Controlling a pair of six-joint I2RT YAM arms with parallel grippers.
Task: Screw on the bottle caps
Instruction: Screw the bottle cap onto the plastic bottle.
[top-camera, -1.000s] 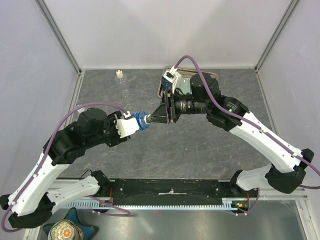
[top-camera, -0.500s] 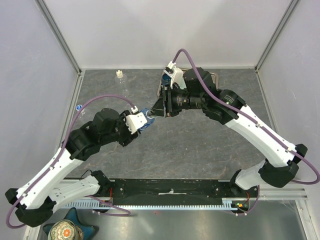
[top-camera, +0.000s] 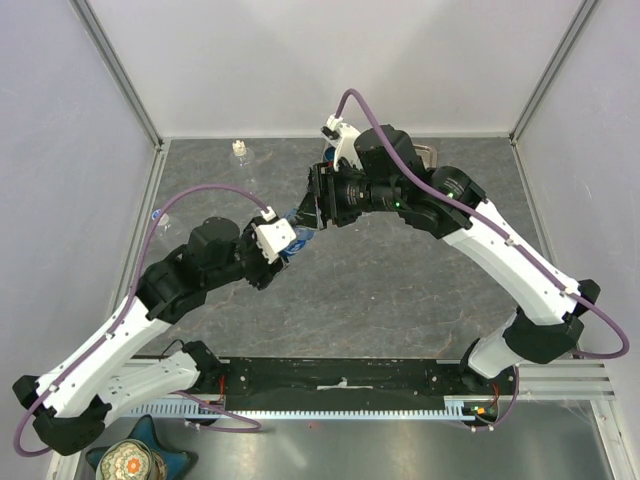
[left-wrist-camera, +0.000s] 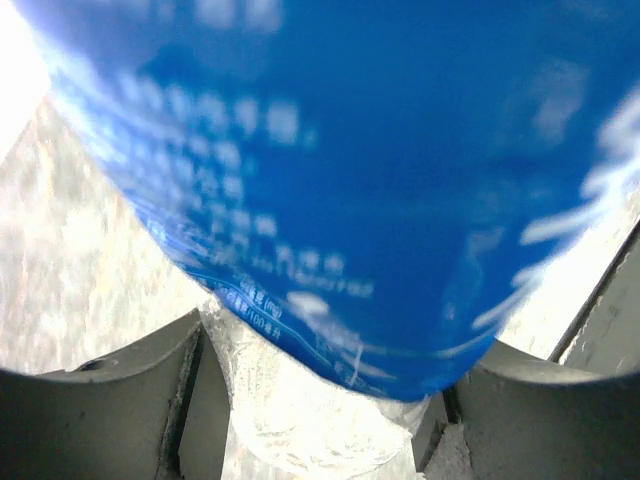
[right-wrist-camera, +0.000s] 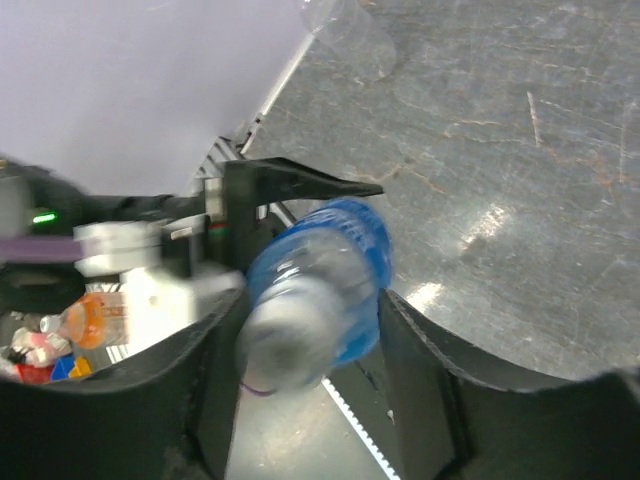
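A clear bottle with a blue label (top-camera: 297, 230) hangs tilted above the middle of the table, and my left gripper (top-camera: 288, 240) is shut on its body. The label (left-wrist-camera: 350, 150) fills the left wrist view, with the clear lower end wedged between the left gripper (left-wrist-camera: 330, 405) jaws. In the right wrist view the bottle (right-wrist-camera: 350, 250) points its whitish, blurred cap (right-wrist-camera: 285, 345) at the camera. My right gripper (right-wrist-camera: 308, 320) is open, one finger on each side of the cap end with a gap showing. From above, the right gripper (top-camera: 318, 205) meets the bottle's top.
Near the back left corner a second clear bottle (top-camera: 241, 155) has a white cap (top-camera: 238, 146) on it; another clear bottle (right-wrist-camera: 345, 30), by the left wall, shows in the right wrist view. A metal tray (top-camera: 430, 152) sits at the back, mostly hidden by the right arm.
The right jaws have parted from the cap end. The right wrist has swung back and left, and the left arm has carried the bottle slightly right and back.
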